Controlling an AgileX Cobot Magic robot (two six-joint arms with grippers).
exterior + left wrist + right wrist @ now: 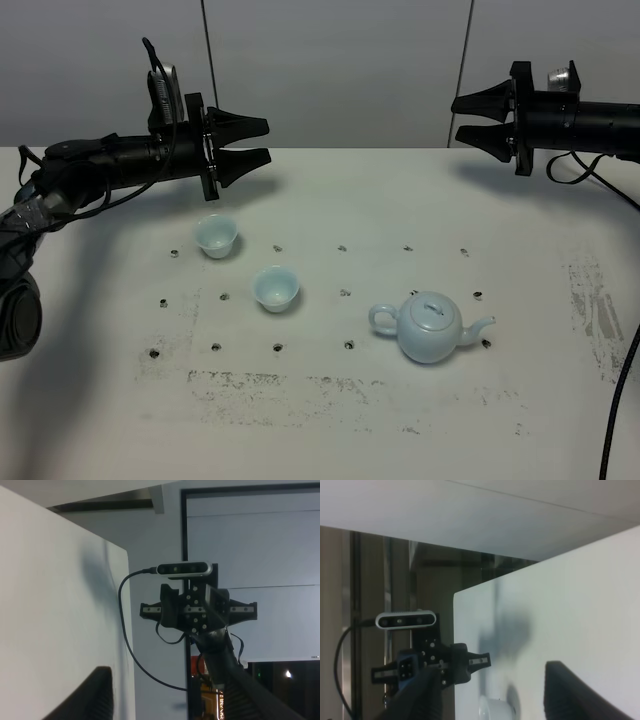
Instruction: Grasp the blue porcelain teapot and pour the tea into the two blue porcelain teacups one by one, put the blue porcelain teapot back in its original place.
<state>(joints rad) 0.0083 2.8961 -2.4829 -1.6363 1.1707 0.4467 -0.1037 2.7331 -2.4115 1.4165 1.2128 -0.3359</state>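
The blue porcelain teapot [430,328] is set nearer the right gripper [456,119] than the left gripper [268,140], with its handle turned left; both are held spread and empty.

Dim, soft wrist views; faint shadows on table [330,200].

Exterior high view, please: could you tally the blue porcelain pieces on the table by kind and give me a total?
teapot: 1
teacups: 2
Total: 3
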